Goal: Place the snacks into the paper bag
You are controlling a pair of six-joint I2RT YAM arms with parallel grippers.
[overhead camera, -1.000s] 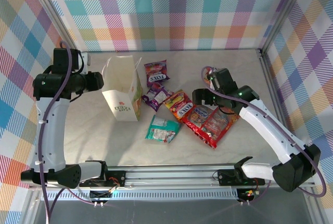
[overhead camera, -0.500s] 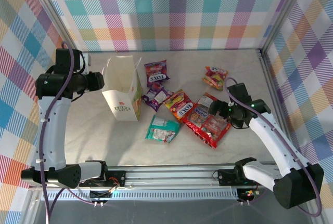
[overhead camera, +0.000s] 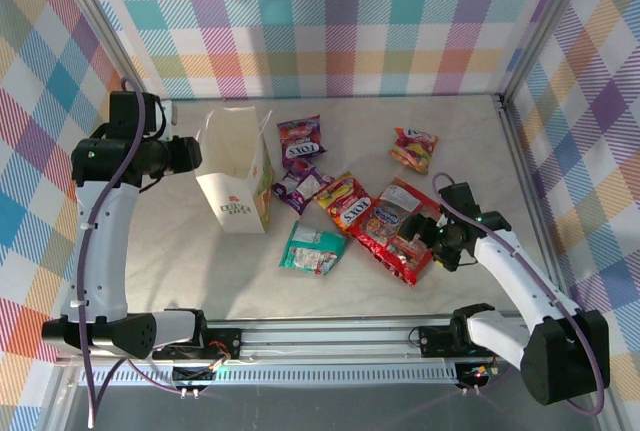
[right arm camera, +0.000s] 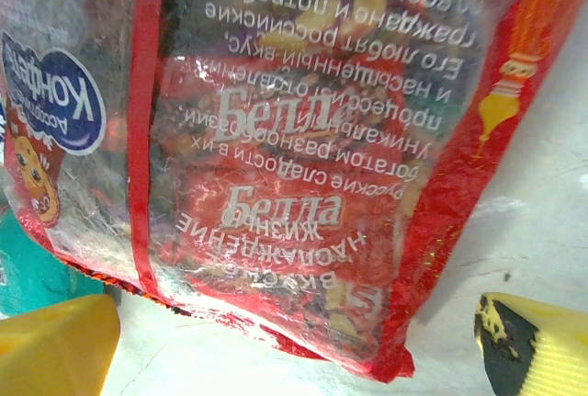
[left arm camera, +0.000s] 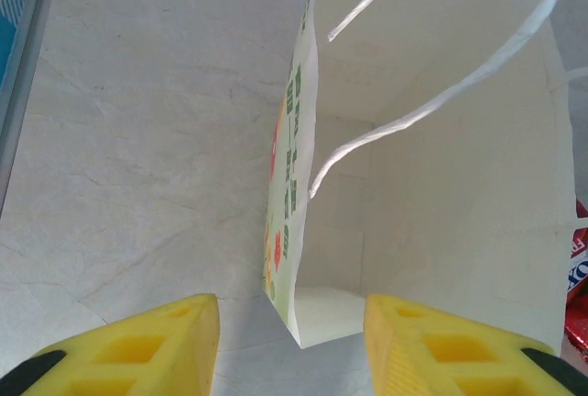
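Paper bag [overhead camera: 238, 183]: stood upright on the left half of the pale marbled surface [overhead camera: 180, 251], with its mouth open upward and a small red logo on the near side. Its white inner walls are seen from the left wrist.
Cord handles [left arm camera: 441, 93]: white, looped across the open mouth of the bag.
Left fingers [left arm camera: 138, 350]: held at the bag's left rim and set moderately apart. The flower-printed wall of the bag is seen between the two yellow fingers with a gap on either side, so nothing is gripped.
Right fingers [right arm camera: 55, 341]: spread wide and lowered close over the near right end of the large red packet [overhead camera: 400, 236]. One yellow finger is seen at each side of that end, and no grip is made.
Large red packet: laid flat right of centre. A clear window with white Cyrillic print is shown in the right wrist view.
Orange-red packet [overhead camera: 345, 201]: laid flat just left of the large red packet, touching it.
Far purple packet [overhead camera: 300, 139]: laid just beyond the bag's right side.
Near purple packet [overhead camera: 300, 186]: laid beside the bag's right wall, against the orange-red packet.
Teal-green packet [overhead camera: 312, 248]: laid nearest the arm bases, between the bag and the large red packet.
Small red-yellow packet [overhead camera: 413, 148]: laid alone toward the far right, well apart from the others.
Task state: all six snacks are left on the surface, outside the bag.
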